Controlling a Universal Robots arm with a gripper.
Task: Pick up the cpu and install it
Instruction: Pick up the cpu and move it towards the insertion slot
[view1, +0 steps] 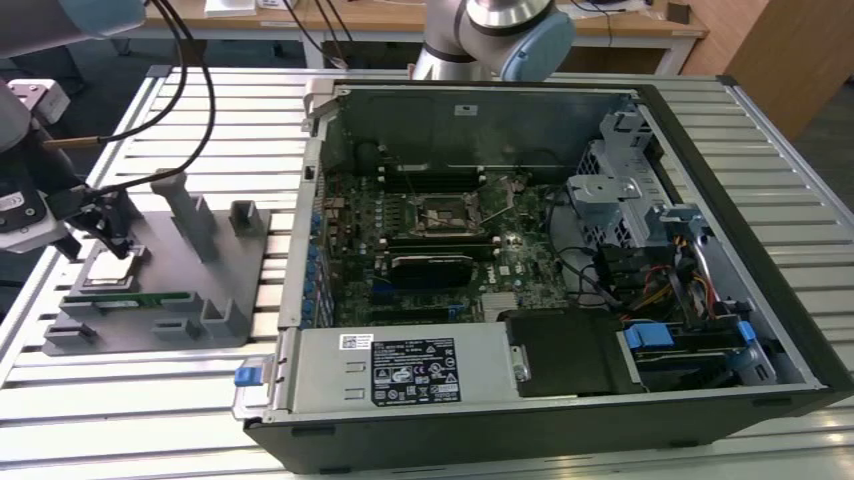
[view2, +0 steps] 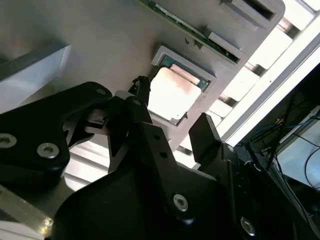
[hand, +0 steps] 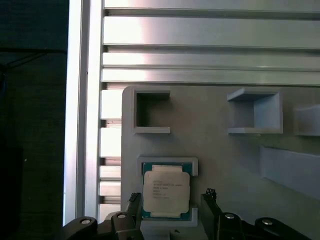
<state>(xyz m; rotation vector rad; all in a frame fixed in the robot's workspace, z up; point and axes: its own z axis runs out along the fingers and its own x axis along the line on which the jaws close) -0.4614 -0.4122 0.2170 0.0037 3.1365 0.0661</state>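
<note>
A table (view1: 200, 110) of pale aluminium slats carries the work. Behind it are a wooden desk (view1: 400, 15) and dark floor. The robot arm (view1: 501, 30) rises at the far edge of the table, and black cables (view1: 187, 100) hang across the slats down toward the wrist.

An open computer case (view1: 534, 250) lies flat, well apart from the jaws, toward the exterior view's right. Its motherboard faces up, with the black socket frame (view1: 441, 212) near the middle and a labelled metal box (view1: 400, 365) at its near end. Nothing lies between the case and the jaws but bare slats and part of the grey fixture plate with its posts and walls.

Under the jaws sits a grey fixture plate (view1: 134, 335) with raised posts and walls. A long green memory stick (view1: 127, 298) lies in a slot just beside the jaws. Two square pockets (hand: 151, 112) in the plate lie farther out from the fingertips.

The cpu (hand: 166, 192) rests flat in its own shallow framed recess on the plate, silver top up with a thin green rim showing. The gripper (hand: 170, 198) hangs over it with its jaws spread wide and holding nothing. In both wrist views the black fingers (hand: 133, 202) stand one on each side of the chip, each clear of its edge. Whether the tips touch the plate cannot be told.
</note>
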